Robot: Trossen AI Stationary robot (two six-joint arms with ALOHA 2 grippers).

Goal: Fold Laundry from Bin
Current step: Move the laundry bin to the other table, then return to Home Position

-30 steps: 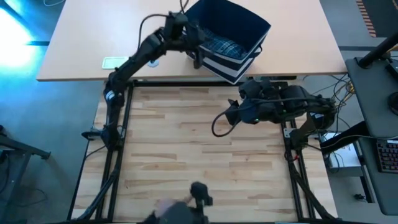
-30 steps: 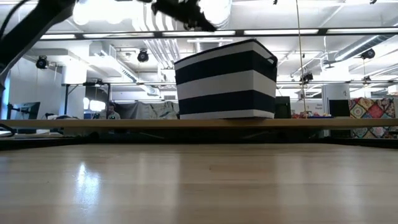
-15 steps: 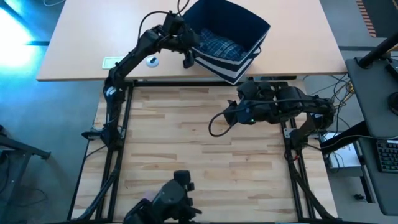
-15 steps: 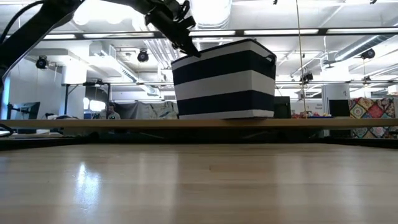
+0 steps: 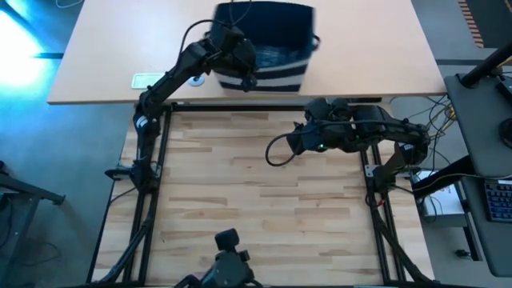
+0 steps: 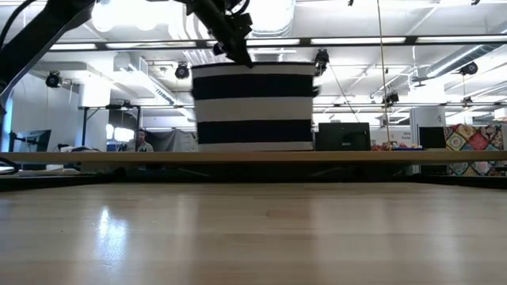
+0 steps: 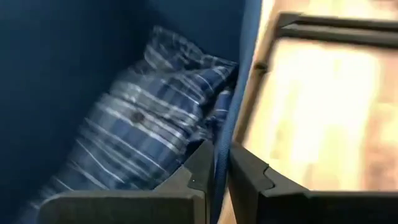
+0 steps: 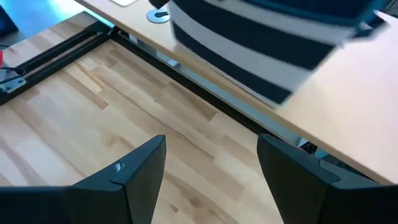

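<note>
Over the wooden worktop [image 5: 240,192] my right gripper [image 5: 294,141] waits with its fingers apart, holding nothing. Beyond it, on the pale table [image 5: 96,64] behind, my left gripper [image 7: 221,171] is clamped on the near wall of the bin [image 5: 264,44], a navy basket with pale stripes; that soft rim will likely buckle and drag, not lift cleanly. Inside lies the laundry [image 7: 149,137], blue-and-white plaid, limp and light I'd judge, best pinched at a raised fold.
</note>
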